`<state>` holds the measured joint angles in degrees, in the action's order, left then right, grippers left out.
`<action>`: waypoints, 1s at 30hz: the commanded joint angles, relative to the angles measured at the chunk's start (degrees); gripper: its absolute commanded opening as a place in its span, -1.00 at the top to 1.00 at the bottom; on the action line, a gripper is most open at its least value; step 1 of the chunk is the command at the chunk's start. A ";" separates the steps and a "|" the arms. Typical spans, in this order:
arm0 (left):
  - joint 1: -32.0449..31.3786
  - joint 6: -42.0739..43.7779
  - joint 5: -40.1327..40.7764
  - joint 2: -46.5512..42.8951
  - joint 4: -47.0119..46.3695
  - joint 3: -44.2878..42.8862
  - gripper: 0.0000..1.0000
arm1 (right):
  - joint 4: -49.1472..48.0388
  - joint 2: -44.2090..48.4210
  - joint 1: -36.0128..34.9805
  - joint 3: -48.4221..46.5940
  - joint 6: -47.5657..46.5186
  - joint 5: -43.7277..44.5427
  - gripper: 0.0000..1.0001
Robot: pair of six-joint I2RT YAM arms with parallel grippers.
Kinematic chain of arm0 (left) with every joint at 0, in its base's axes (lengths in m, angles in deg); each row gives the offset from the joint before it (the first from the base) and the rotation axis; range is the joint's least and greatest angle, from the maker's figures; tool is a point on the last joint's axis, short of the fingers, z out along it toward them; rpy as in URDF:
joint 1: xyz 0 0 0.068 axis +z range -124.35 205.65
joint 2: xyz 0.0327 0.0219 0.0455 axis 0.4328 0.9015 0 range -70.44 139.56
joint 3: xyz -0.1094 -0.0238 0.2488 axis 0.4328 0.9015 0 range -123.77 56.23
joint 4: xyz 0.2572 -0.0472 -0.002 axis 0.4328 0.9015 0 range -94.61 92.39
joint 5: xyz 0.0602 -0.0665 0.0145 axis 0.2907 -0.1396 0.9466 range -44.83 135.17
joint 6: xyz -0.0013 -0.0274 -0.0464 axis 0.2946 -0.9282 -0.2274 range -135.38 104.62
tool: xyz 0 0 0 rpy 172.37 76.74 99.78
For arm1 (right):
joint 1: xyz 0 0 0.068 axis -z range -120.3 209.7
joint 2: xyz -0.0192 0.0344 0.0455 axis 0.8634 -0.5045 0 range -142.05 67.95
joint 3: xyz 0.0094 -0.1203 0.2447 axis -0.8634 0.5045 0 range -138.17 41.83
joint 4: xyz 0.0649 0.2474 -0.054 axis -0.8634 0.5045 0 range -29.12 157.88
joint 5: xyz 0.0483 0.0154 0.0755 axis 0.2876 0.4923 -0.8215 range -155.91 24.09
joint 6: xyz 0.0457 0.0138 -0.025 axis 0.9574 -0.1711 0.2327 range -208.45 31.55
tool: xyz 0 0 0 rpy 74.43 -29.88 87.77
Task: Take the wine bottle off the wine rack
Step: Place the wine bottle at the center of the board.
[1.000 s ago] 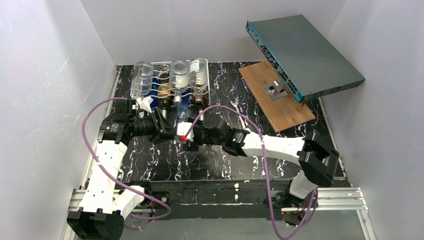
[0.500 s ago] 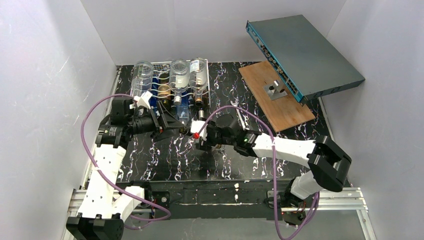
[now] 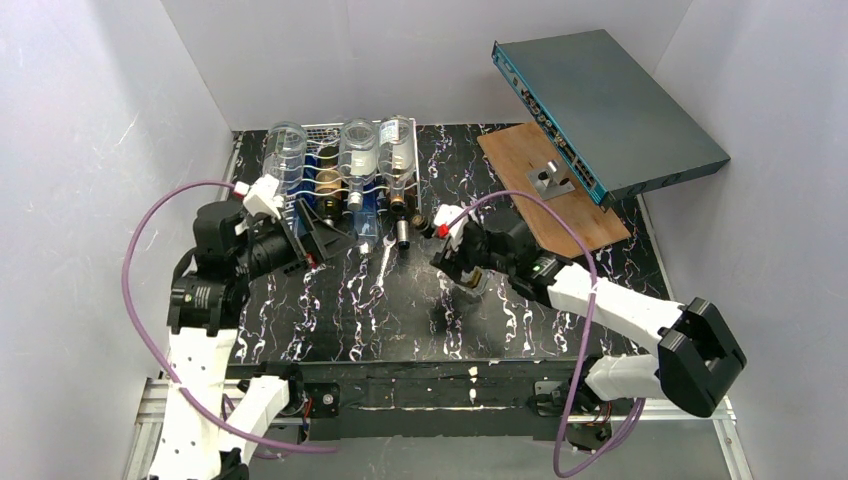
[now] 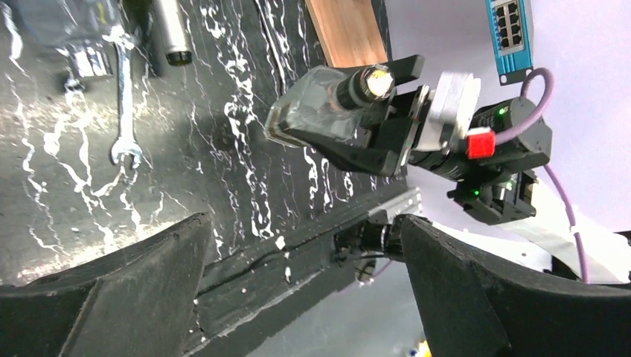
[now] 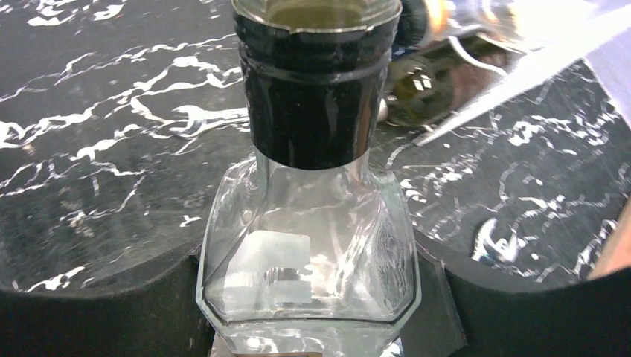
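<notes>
The silver wire wine rack stands at the back left of the table with several clear bottles lying in it. A clear glass wine bottle with a black-wrapped neck sits between the black fingers of my right gripper, which is shut on its body. From above, that gripper holds the bottle over the table, right of the rack. My left gripper is open and holds nothing. It hangs in front of the rack, and its view shows the held bottle apart from it.
A wrench lies on the black marbled table, and a bottle neck sticks out of the rack's front. A wooden board lies at the back right under a tilted network switch. White walls enclose the table.
My left gripper has opened, let go of the bottle and drawn back left toward the rack. My right gripper has carried the bottle to the right, away from it.
</notes>
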<state>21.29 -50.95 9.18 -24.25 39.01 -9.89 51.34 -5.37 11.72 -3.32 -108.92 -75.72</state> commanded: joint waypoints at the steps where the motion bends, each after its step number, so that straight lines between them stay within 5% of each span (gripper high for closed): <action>1: -0.21 2.74 6.28 -4.88 -1.30 0.21 -0.97 | -11.20 4.66 4.40 -1.20 3.42 0.22 0.97; 14: -0.25 -1.51 9.80 -18.82 -6.97 11.66 -0.97 | -17.86 -5.18 10.04 -10.10 5.70 3.37 0.97; 30: -0.21 -2.21 10.69 -18.30 -6.17 11.20 -0.97 | -23.62 -28.48 15.85 -35.23 8.90 3.55 0.97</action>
<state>21.29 -52.96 19.17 -42.67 33.15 2.19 41.79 -31.23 26.12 -28.69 -102.03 -73.16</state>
